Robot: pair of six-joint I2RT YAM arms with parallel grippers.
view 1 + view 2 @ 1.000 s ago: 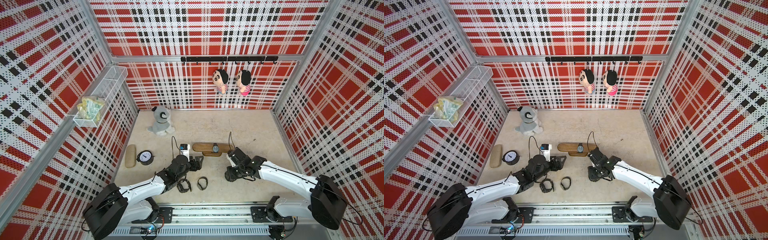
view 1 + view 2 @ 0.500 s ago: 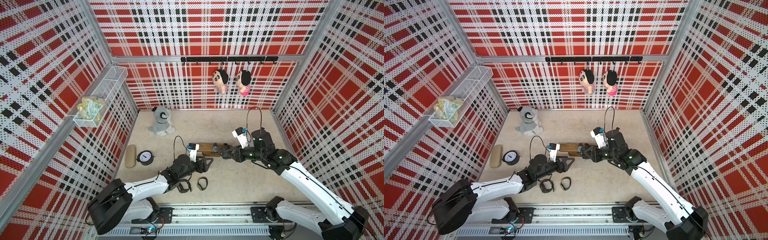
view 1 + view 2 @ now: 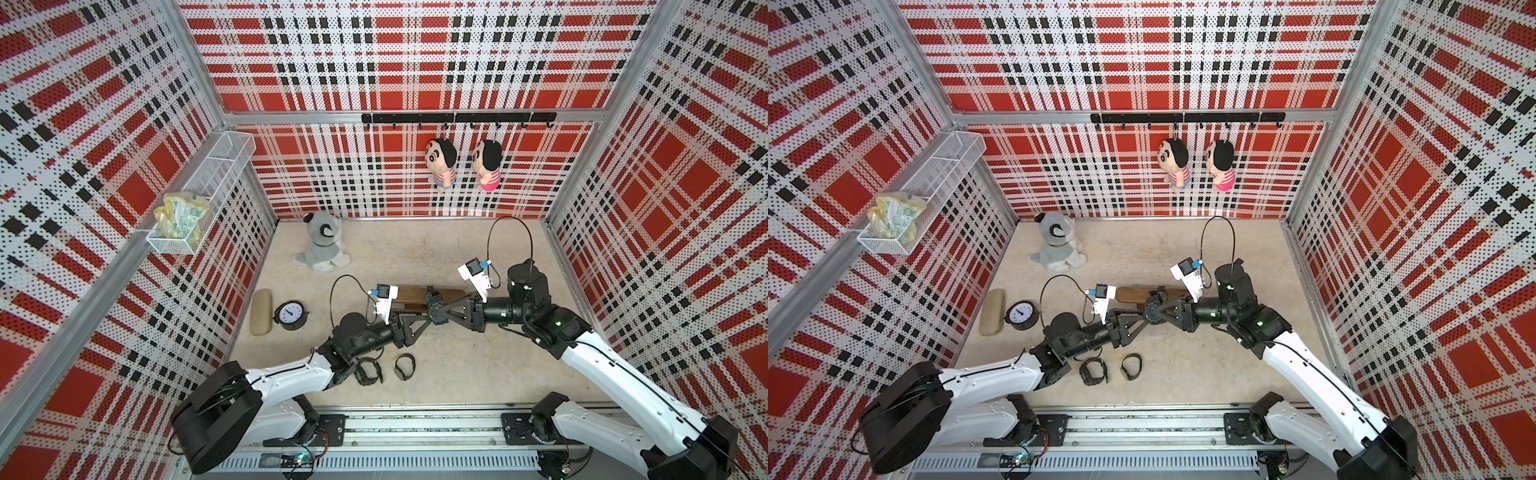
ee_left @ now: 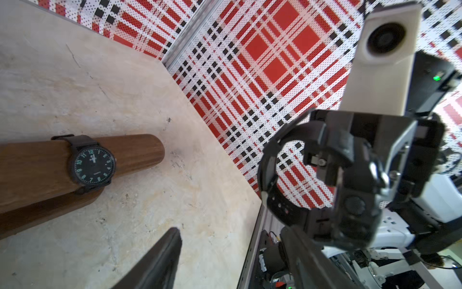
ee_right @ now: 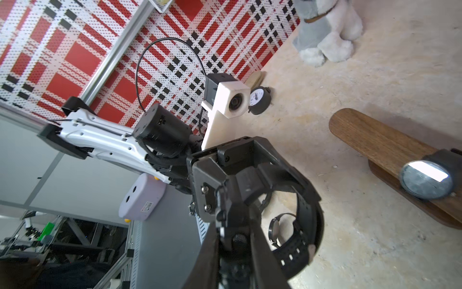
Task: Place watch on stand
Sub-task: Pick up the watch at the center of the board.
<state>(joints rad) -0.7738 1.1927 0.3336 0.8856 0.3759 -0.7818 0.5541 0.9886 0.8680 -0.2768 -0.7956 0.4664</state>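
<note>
Just in front of the stand (image 3: 411, 293), raised off the surface (image 3: 457, 365), the watch (image 4: 282, 209) hangs in the right end effector (image 3: 442, 312), whose jaws are pinched narrow on its case. A second ago this arm sat low, to the right of the loose watches (image 3: 368, 372); half a second ago it was at the stand's right end. The left end effector (image 3: 428, 318) has moved right and up to meet it, jaws standing wide, tips at the strap; contact cannot be told. A second watch (image 4: 92, 162) stays strapped round the stand, and the loose watches have not moved.
</note>
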